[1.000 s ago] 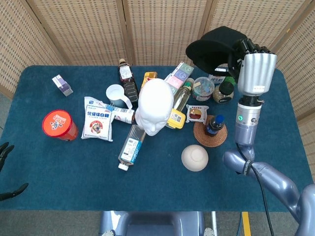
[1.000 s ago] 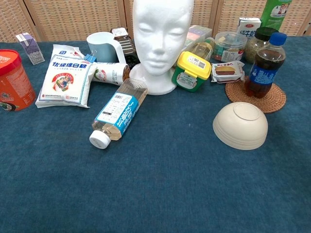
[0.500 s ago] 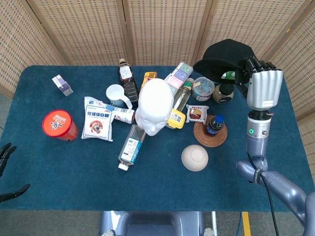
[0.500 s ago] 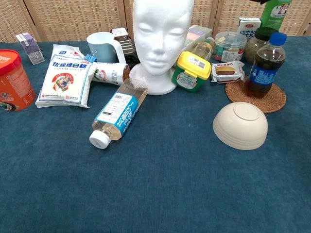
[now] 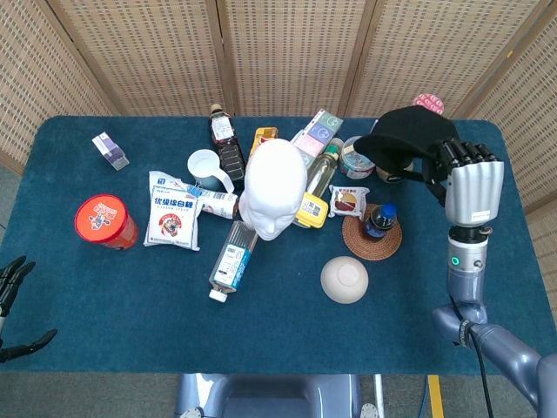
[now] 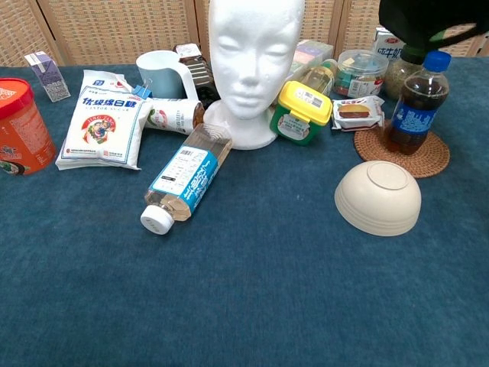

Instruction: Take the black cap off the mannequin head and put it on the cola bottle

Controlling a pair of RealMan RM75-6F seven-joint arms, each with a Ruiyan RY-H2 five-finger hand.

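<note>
My right hand [image 5: 471,178] holds the black cap [image 5: 407,139] in the air at the right of the table. The cap [image 6: 428,21] hangs just above and slightly behind the cola bottle [image 5: 379,221], which stands upright with a blue lid on a round woven coaster [image 6: 403,152]. The white mannequin head [image 5: 272,188] stands bare at the table's middle. My left hand [image 5: 10,300] shows only as fingertips at the lower left edge, apart from everything; it is open.
An upturned cream bowl [image 5: 344,279] lies in front of the cola. A clear bottle [image 5: 230,259] lies by the mannequin. A yellow-lidded tub [image 6: 302,112], snack pack [image 6: 357,112], jars, a white sugar bag [image 5: 171,219] and a red canister [image 5: 104,221] crowd the table.
My right hand has come down and toward the front with the cap, from high at the back to just above the cola bottle. The cap now enters the chest view.
</note>
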